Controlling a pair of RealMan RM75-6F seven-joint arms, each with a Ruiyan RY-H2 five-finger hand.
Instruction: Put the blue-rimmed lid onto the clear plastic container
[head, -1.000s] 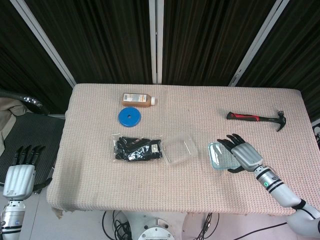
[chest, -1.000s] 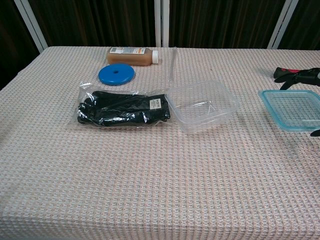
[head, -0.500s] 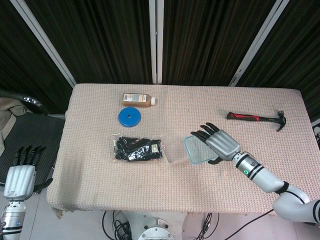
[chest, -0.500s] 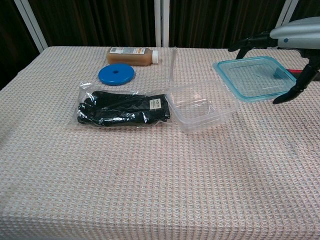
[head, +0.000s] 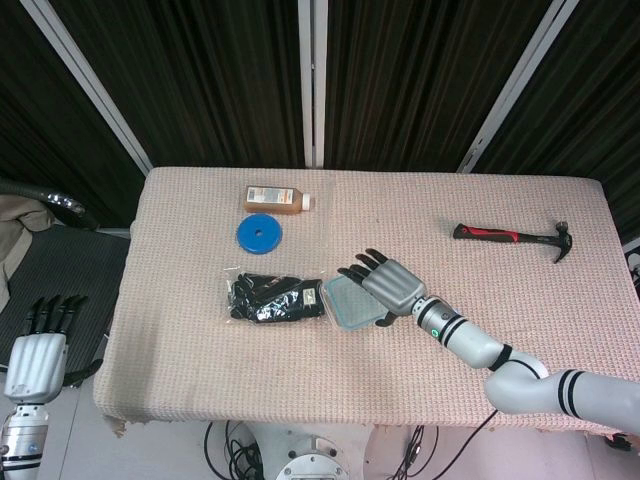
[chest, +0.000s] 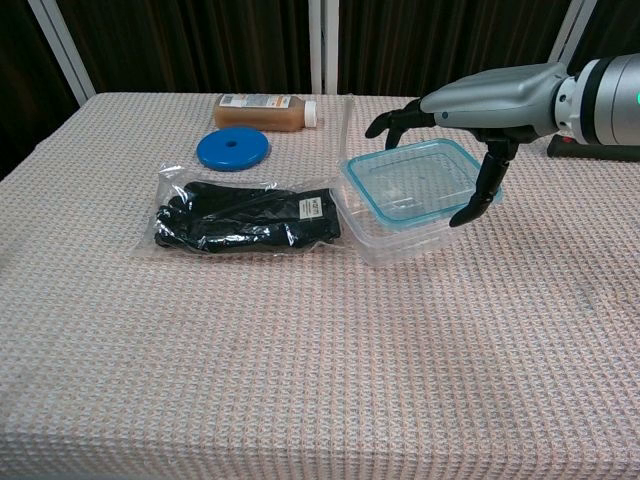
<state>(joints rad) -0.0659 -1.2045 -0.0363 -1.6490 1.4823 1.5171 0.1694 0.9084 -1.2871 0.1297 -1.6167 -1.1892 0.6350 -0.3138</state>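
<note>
pinkish woven tablecloth (chest: 300, 380) — dark curtains (head: 420, 80) behind — hammer (head: 512, 236) lying apart.

Robot test bench in a lab or studio space

A table (head: 180, 380) under a pink waffle-weave cloth stands before black curtains (head: 220, 70) at twelve o'clock, split by white frame bars (head: 316, 80). Cables (head: 240, 450) dangle beneath the front edge at six o'clock. On the cloth lies an unrelated mix: a hammer (head: 512, 237) at two o'clock, a brown bottle (head: 275, 199) and a blue disc (head: 259, 235) at eleven o'clock, and bagged black gloves (head: 273, 298).
</note>
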